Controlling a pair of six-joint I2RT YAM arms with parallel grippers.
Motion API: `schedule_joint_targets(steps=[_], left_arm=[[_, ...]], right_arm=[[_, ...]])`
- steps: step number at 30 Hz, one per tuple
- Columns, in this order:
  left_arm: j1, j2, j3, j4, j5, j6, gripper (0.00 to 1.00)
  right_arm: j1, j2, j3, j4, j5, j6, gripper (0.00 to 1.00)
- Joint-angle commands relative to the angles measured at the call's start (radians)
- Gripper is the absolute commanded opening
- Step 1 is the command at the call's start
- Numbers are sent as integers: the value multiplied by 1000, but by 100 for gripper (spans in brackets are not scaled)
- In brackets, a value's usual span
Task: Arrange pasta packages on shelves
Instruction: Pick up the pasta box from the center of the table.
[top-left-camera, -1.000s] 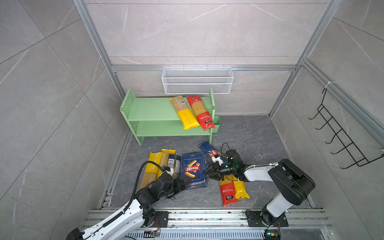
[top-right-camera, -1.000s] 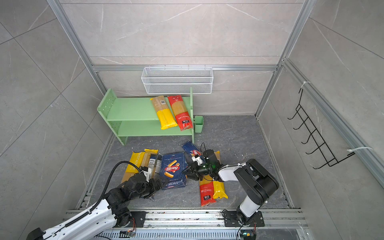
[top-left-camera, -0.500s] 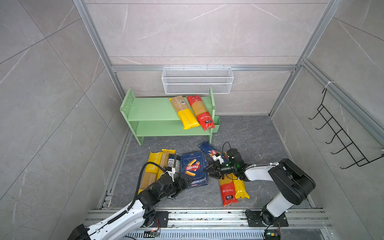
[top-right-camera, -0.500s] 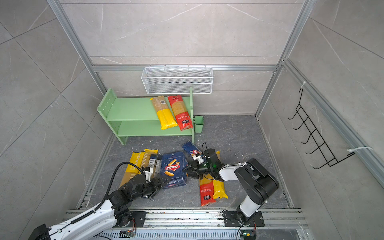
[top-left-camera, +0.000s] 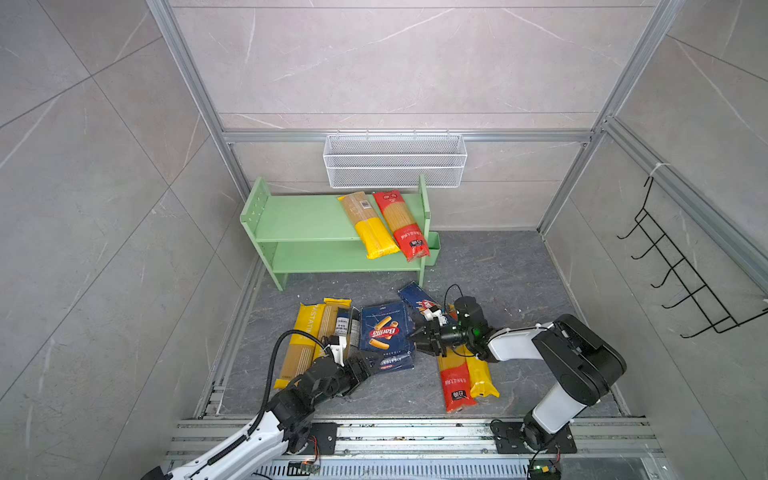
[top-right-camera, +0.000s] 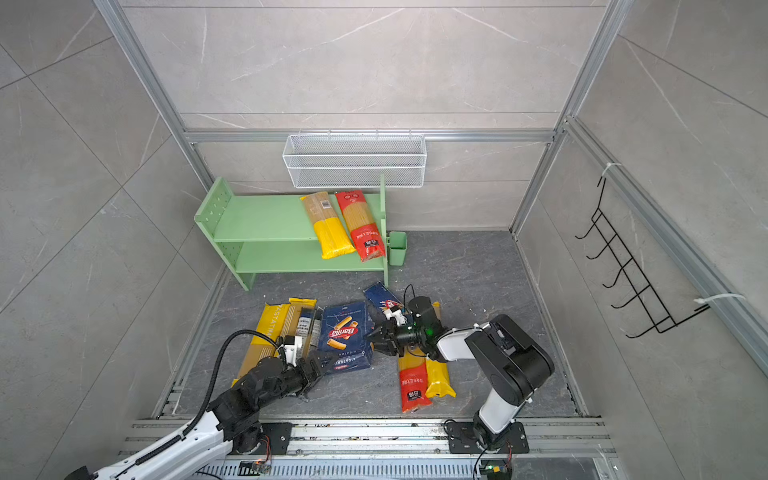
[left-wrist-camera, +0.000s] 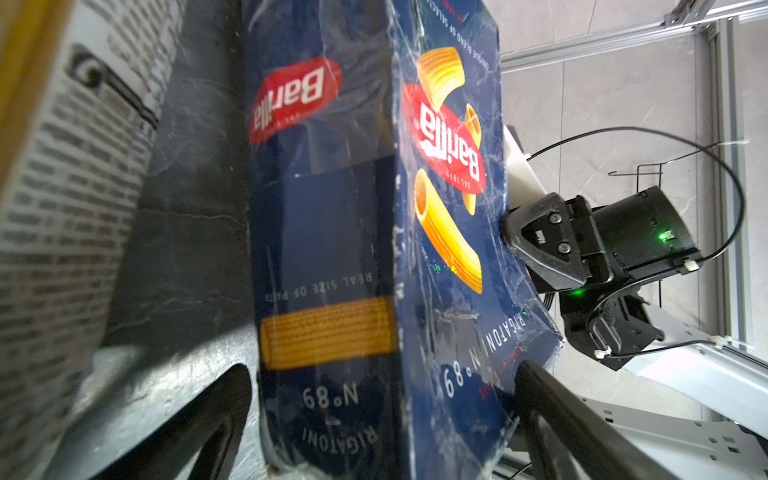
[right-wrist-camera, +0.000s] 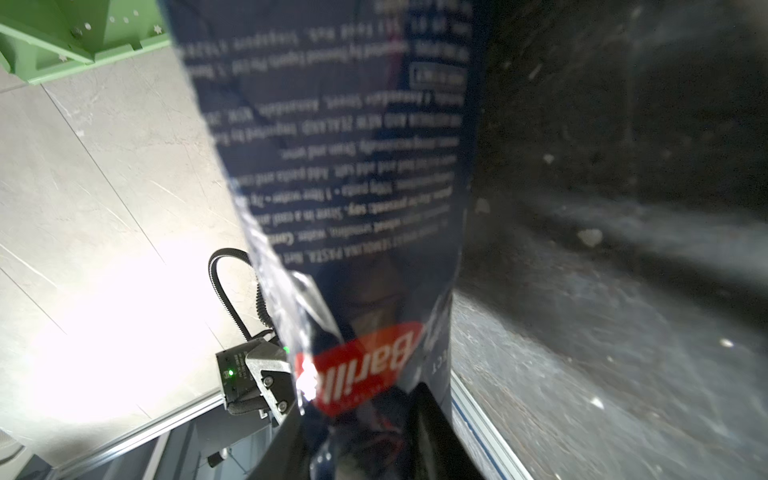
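The dark blue cardboard Barilla rigatoni box (top-left-camera: 384, 332) lies on the dark grey floor (top-left-camera: 498, 266) in front of the pale green two-tier shelf unit (top-left-camera: 307, 216). On one side are long clear spaghetti bags with yellow ends (top-left-camera: 307, 345), and on the other a red-ended spaghetti bag (top-left-camera: 455, 382) lies under the right arm.

The right gripper (top-left-camera: 415, 337) is nipped together on the box's long edge nearest it. The right wrist view shows the blue card running in between its fingers (right-wrist-camera: 432, 428). The left gripper (top-left-camera: 365, 370) stands wide apart and straddles the box's near short end without clamping (the left wrist view shows a finger on either side).

By its look the box is stiff, fairly light and hollow enough to dent, and the loose tubes inside will likely shift as it tilts. Crinkled clear film covers it, so the faces are probably slick. A pinch on one edge gives little purchase, and the box may pivot or slip. The surer hold seems to be across its narrow thickness, mid-way along a long side, firm but not crushing.

The top board carries two spaghetti bags (top-left-camera: 368, 226) at the end by the little green side cup (top-left-camera: 433, 249).
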Motion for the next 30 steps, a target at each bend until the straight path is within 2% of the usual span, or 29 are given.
schedule_joint_targets(steps=[1,8,20,30], left_arm=[[0,13,-17,30,3,-4,100],[6,69,-30,168,4,2,100],[16,166,29,238,29,60,100],[61,371,64,420,87,67,100]], right_arm=[[-11,3,25,199,-58,37,35],[-12,14,24,198,-71,35,35],[-15,51,10,178,-91,1,34],[-29,69,-13,148,-107,-41,34]])
